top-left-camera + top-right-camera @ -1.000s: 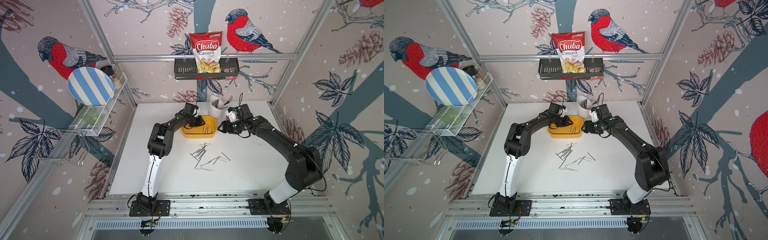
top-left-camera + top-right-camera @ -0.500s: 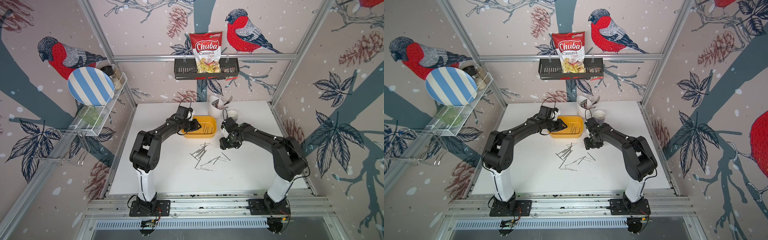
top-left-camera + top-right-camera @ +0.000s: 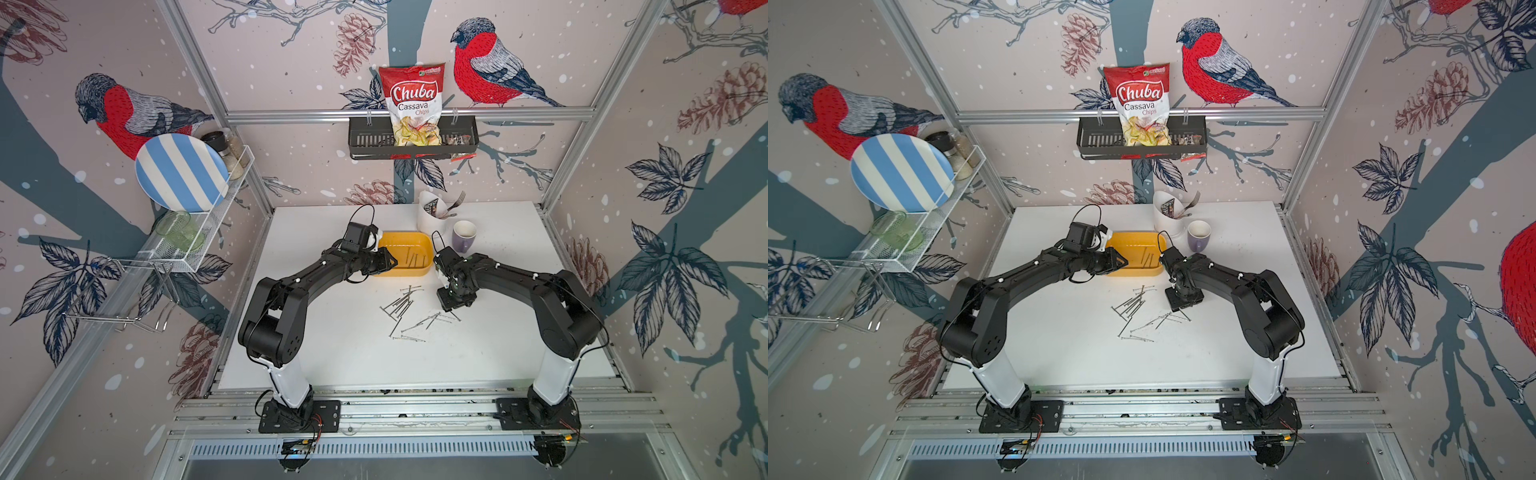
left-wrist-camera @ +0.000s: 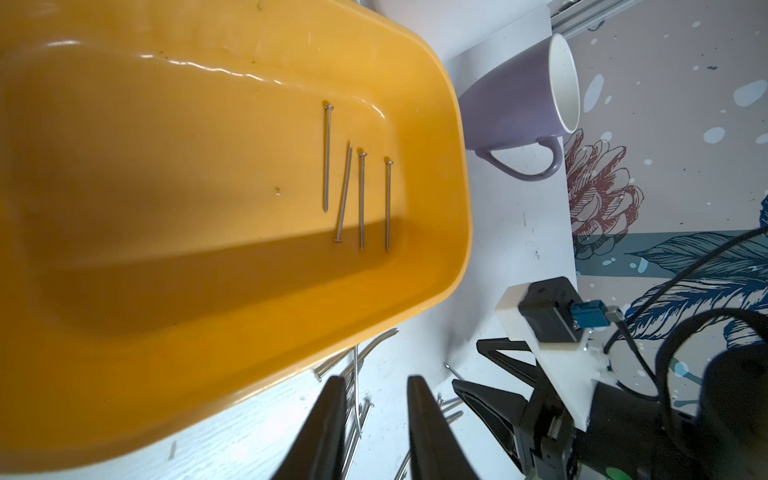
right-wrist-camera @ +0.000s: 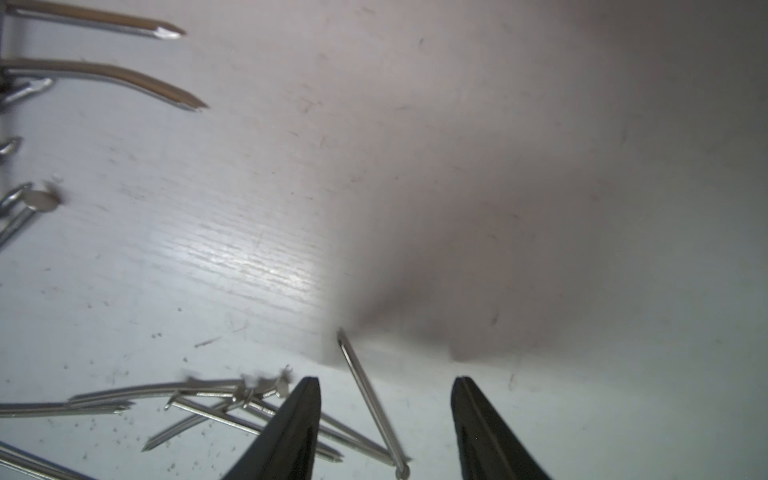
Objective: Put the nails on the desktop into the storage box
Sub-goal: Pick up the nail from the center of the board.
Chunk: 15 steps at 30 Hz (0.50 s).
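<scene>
Several dark nails (image 3: 401, 307) (image 3: 1131, 307) lie scattered mid-desktop (image 3: 332, 340), in front of the yellow storage box (image 3: 401, 249) (image 3: 1133, 249) (image 4: 166, 166). Several more nails (image 4: 361, 187) lie inside the box near its right end. My left gripper (image 3: 394, 262) (image 3: 1124, 262) (image 4: 377, 380) hovers at the box's front left edge, its jaws a little apart with nothing between them. My right gripper (image 3: 451, 305) (image 3: 1183, 301) (image 5: 386, 380) points down at the right end of the nails. It is open, and one nail (image 5: 370, 399) lies on the desktop between its fingers.
A white cutlery holder (image 3: 432, 216) with a fork and a purple mug (image 3: 463, 235) stand right behind the box. A black wire basket (image 3: 374, 139) with a chips bag hangs on the back wall. A wire rack (image 3: 195, 245) with a striped plate is on the left wall.
The right arm came forward and down from beside the box onto the nails, its jaws narrowing somewhat. The left arm's elbow swung out left while its gripper stayed at the box.
</scene>
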{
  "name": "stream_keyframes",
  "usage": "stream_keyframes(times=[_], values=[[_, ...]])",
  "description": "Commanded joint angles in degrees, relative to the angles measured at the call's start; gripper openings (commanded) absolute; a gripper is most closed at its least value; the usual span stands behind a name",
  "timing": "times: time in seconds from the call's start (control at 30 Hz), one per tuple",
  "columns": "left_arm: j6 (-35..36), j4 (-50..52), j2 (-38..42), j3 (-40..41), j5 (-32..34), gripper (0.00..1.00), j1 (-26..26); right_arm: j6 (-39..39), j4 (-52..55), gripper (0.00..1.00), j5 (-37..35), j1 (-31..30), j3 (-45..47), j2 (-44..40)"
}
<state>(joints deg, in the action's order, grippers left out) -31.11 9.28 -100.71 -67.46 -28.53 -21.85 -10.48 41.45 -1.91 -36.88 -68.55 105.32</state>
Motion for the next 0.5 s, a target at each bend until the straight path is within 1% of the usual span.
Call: stream_keyframes(times=[0.0, 0.17, 0.33, 0.47], values=[[0.34, -1.79, 0.86, 0.69, -0.31, 0.29, 0.04, -0.48, 1.46, 0.53, -0.90, -0.19, 0.82, 0.25], [0.42, -2.05, 1.21, 1.77, -0.63, 0.29, 0.05, -1.03, 1.46, 0.50, -0.23, -0.49, 2.25, -0.24], [0.18, -2.42, 1.49, 2.70, -0.78, 0.29, 0.05, -1.24, 1.61, 0.44, 0.46, -0.47, 3.29, 0.59], [0.35, -2.16, 2.15, 3.12, -0.61, 0.29, 0.05, -1.31, 1.52, 0.33, 0.64, 0.03, 4.12, 1.69]])
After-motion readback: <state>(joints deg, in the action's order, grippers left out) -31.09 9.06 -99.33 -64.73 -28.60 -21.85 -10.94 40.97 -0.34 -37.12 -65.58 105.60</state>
